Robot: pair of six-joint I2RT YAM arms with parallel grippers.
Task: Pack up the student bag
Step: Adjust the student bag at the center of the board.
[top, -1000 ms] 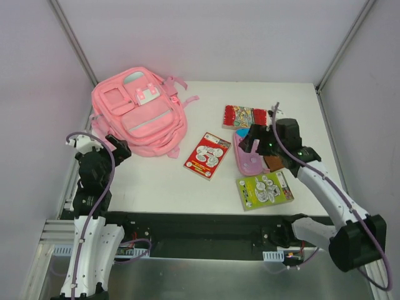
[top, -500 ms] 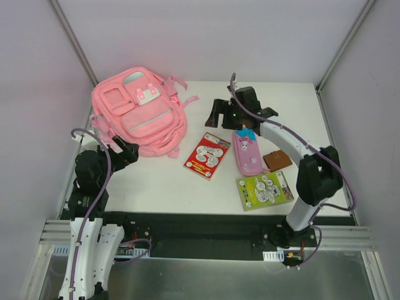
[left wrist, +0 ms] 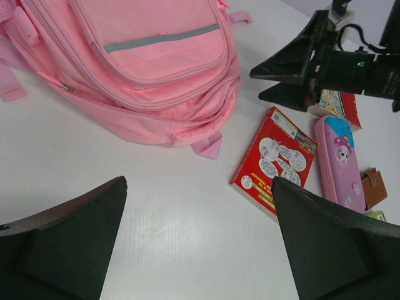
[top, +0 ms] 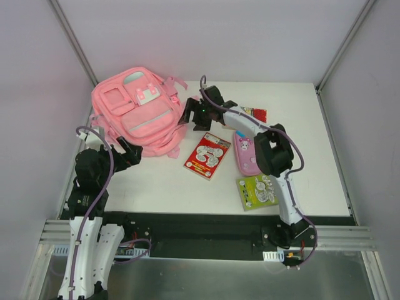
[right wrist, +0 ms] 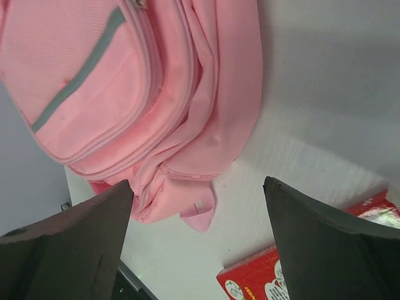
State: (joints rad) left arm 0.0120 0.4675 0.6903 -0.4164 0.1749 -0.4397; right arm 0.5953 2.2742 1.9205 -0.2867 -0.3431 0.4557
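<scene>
The student bag (top: 137, 112), a large pink backpack, lies flat at the table's back left, zipped pockets facing up. My right gripper (top: 191, 117) hovers just off its right edge, open and empty. In the right wrist view the bag (right wrist: 125, 81) and a small pink loop (right wrist: 201, 211) lie below the spread jaws of that gripper (right wrist: 197, 184). My left gripper (top: 127, 152) sits at the bag's near left corner, open and holding nothing. In the left wrist view the bag (left wrist: 144, 56) lies ahead of the left gripper (left wrist: 199, 187), with the right gripper (left wrist: 257, 85) beyond.
A red book (top: 207, 155) lies right of the bag. A pink pencil case (top: 248, 153), a green book (top: 262, 190) and a red patterned book (top: 255, 114) lie further right. A brown wallet (left wrist: 374, 186) sits beside the pencil case. The right arm arches over these items.
The right arm has swung left from above the pencil case to the bag's right edge. The left gripper has edged slightly toward the bag.
</scene>
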